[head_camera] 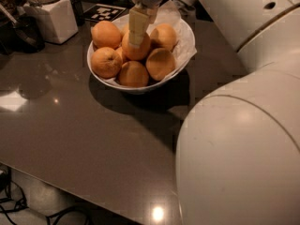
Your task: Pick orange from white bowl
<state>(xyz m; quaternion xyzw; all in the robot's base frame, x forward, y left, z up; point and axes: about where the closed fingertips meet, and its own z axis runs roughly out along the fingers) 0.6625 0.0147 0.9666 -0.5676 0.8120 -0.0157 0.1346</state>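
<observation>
The white bowl (139, 88) with crumpled paper lining (185, 45) stands at the back of the dark table and holds several oranges. My gripper (136, 39) reaches down from above towards the top middle orange (143, 51). One pale finger (137, 26) hangs in front of that orange; the other finger is hidden behind it. The orange sits on top of the pile, touching its neighbours.
A white square-based jar (52, 16) stands at the back left, beside a dark object (24, 32). A black-and-white marker card (104, 12) lies behind the bowl. My large white arm (243, 144) fills the right side. The table's front edge (84, 196) runs diagonally at the lower left.
</observation>
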